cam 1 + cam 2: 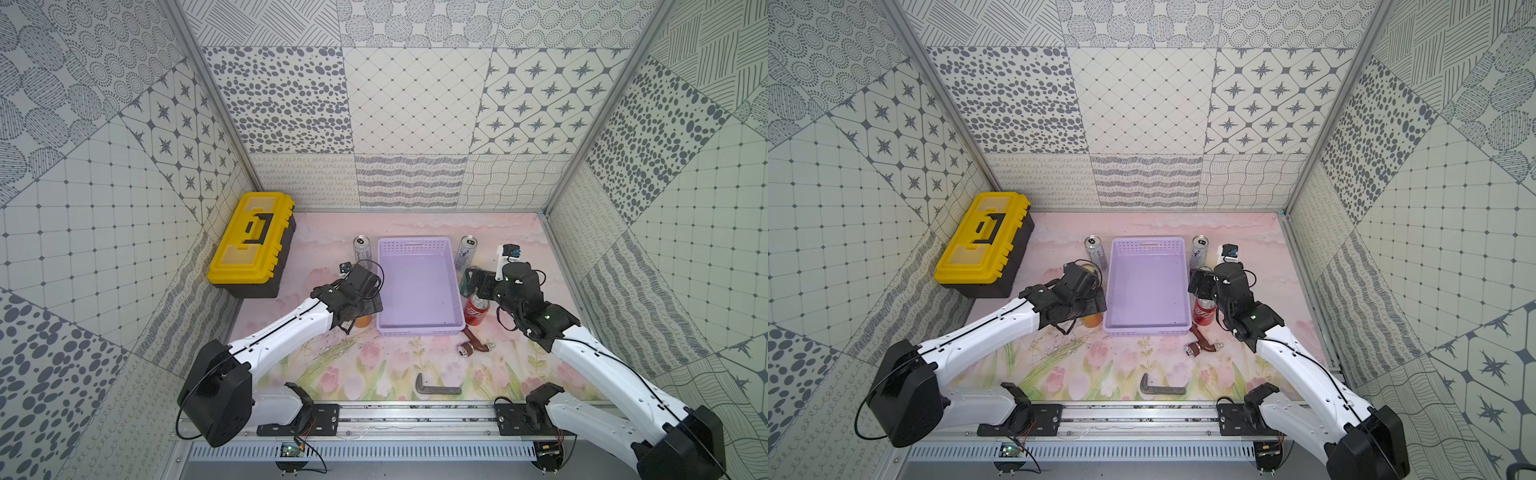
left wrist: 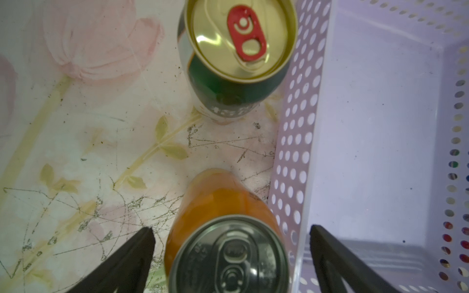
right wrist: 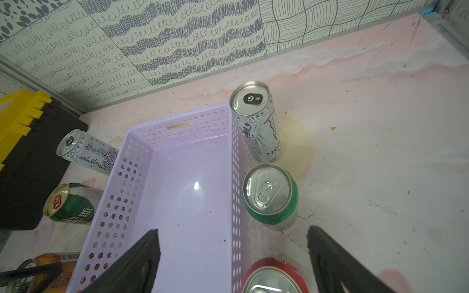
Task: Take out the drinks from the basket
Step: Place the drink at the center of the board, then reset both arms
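**Basket** (image 1: 419, 286): lavender, perforated walls. All six cans stand upright outside it.

**Along the basket's left wall:**
- slim silver-white can (image 1: 361, 249), by the far corner
- dark green gold-topped can (image 2: 238, 63), mid-wall
- orange can (image 2: 220, 200), by the near corner

**Along the basket's right wall:**
- second slim silver-white can (image 1: 466, 253), far
- bright green can (image 3: 270, 195), middle
- red can (image 1: 473, 311), near

**My left gripper** (image 2: 232, 232): jaws apart, straddling the orange can's top with a gap on either side.

**My right gripper** (image 3: 233, 230): jaws apart, above the basket's right wall and the red can, clasping nothing.
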`<state>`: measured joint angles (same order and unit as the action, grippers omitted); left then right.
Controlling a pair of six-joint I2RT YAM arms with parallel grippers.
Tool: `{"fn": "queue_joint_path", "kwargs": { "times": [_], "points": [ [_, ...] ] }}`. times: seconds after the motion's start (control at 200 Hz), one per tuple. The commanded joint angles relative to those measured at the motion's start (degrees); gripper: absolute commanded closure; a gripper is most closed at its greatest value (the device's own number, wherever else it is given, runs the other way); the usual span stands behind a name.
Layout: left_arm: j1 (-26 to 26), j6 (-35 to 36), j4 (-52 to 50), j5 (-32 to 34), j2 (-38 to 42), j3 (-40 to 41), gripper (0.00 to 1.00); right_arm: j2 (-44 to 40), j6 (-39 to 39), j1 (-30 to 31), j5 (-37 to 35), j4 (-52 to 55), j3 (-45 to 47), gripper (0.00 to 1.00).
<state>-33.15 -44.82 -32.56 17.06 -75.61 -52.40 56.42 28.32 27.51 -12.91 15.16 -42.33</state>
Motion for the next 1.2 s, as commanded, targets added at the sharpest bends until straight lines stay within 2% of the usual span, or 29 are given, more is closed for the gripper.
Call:
{"fn": "queue_joint_path", "kwargs": {
  "times": [0.0,0.31,0.54,0.665,0.79,0.916,1.196],
  "points": [
    [0.6,-0.3,-2.6,0.1,2.3,-1.2,0.00,-1.4,0.2,-0.3,0.0,-1.9,-0.4,0.05],
    [0.5,2.7,-3.1,2.3,6.5,-4.6,0.00,-1.6,0.3,-0.3,-0.2,-1.8,-0.5,0.03],
    [1.5,6.3,-0.9,8.3,8.2,-8.4,0.00,-2.7,0.2,-0.3,-1.8,-2.2,0.1,0.03],
    [4.2,7.3,-1.4,8.5,4.8,-11.7,0.00,-3.3,0.0,-0.5,-2.5,-2.3,0.2,0.03],
    [8.9,5.5,-2.1,5.8,1.6,-13.6,0.00,-3.5,0.0,-0.8,-2.2,-2.3,0.4,0.03],
    [12.1,5.7,1.1,1.9,0.1,-13.0,0.00,-3.8,0.1,-1.0,-2.1,-2.3,0.8,0.03],
    [13.2,13.1,16.5,4.8,-0.8,-7.6,0.00,-4.1,0.6,-1.5,-1.9,-2.6,1.1,0.03]
  ]
}}
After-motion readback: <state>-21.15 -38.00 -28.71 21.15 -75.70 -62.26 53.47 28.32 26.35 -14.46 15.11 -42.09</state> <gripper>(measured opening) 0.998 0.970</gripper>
